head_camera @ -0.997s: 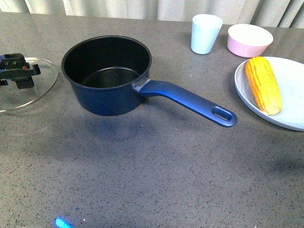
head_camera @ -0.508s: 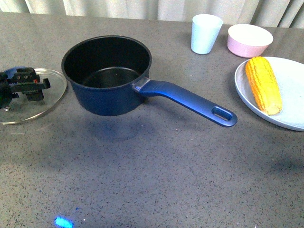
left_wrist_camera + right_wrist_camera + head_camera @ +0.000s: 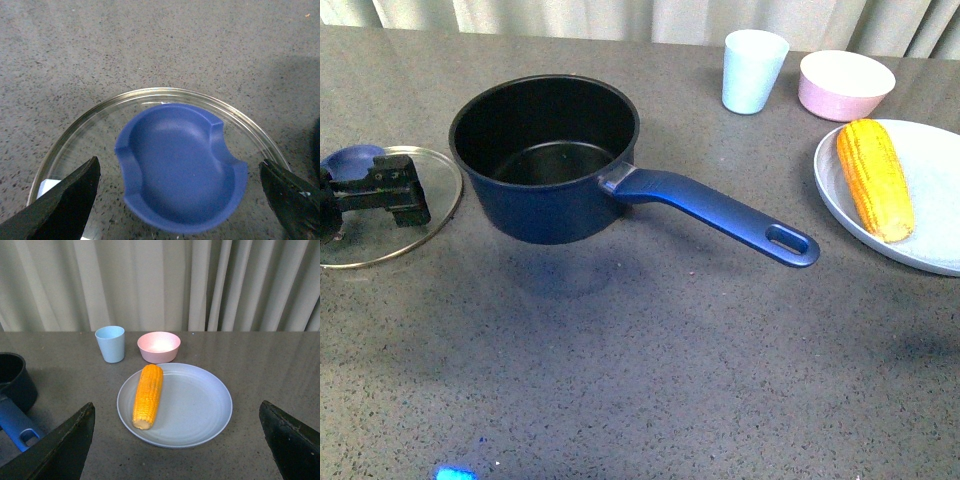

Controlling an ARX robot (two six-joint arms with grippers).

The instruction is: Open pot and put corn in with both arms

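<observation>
The pot point(image 3: 545, 160) stands uncovered at the table's middle left, its black inside empty and its long blue handle point(image 3: 720, 212) pointing right. Its glass lid point(image 3: 390, 240) lies flat on the table to the left of it. My left gripper point(image 3: 382, 190) hovers open just over the lid. In the left wrist view its fingers point(image 3: 70, 200) stand wide on either side of the lid's blue knob point(image 3: 182, 167), not touching it. The corn point(image 3: 873, 178) lies on a pale plate point(image 3: 935, 190) at the right. My right gripper point(image 3: 180, 450) is open, well short of the corn point(image 3: 147, 395), and is out of the front view.
A light blue cup point(image 3: 753, 70) and a pink bowl point(image 3: 845, 84) stand behind the plate at the back right. Pale curtains hang behind the table. The pot's handle end point(image 3: 20, 432) reaches toward the plate point(image 3: 195, 405).
The left gripper carried the lid rightward and down onto the table beside the pot, then let go of the knob and opened. Pot and corn have not moved.
</observation>
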